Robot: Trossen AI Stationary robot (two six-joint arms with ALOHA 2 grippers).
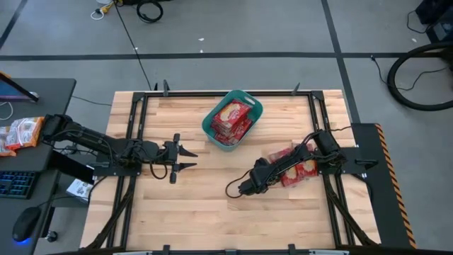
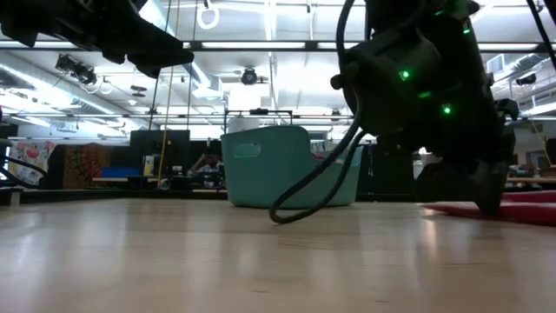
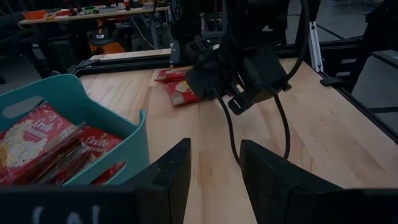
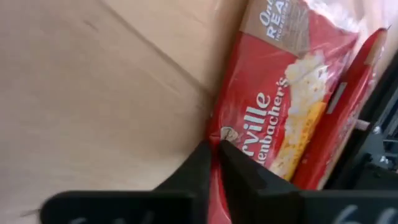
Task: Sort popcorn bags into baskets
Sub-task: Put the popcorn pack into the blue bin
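Note:
Several red popcorn bags (image 1: 301,168) lie in a loose heap on the right part of the table; they also show red in the low view (image 2: 521,211). My right gripper (image 4: 214,147) reaches down onto the heap's left edge and is shut on one bag (image 4: 280,106). The teal basket (image 1: 209,122) stands at the far middle of the table with several bags (image 1: 232,119) inside. My left gripper (image 1: 190,159) hovers open, above the table's left-middle, pointing toward the right arm. The basket (image 3: 74,106) is beside it. My right gripper pinches a popcorn bag between its two fingers at the bag's edge (image 4: 229,135). The fingers come at it from above, slanting. The bag lies flat on the table among the other bags.
A black cable loop (image 1: 233,190) hangs from the right wrist and lies on the wood. Black rails (image 1: 134,127) frame the table on all sides. There is bare wood across the near half (image 1: 212,219). A side desk with packets (image 1: 21,132) stands to the left.

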